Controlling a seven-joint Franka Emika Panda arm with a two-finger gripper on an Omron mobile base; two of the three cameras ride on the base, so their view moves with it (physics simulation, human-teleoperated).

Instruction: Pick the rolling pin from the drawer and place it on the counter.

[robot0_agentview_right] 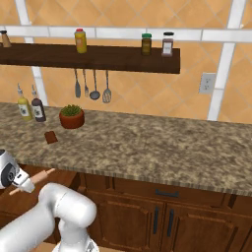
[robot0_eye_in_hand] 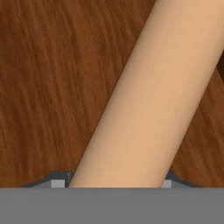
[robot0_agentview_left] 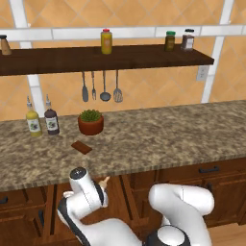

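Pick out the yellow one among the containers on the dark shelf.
The yellow bottle, standing alone near the shelf's middle. The two jars toward the shelf's right end are dark, and the bottle at its left end is brownish.

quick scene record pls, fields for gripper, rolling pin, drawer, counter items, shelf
gripper: gripper closed on the rolling pin, a fingertip at each side of the barrel in the hand view
rolling pin: rolling pin held below the counter's front edge, one handle end poking past the wrist in the right base view
drawer: reddish-brown wood behind the pin
counter: counter carries two bottles, a potted plant and a flat dark brown bar
shelf: dark shelf with jars on top, utensils hanging under it
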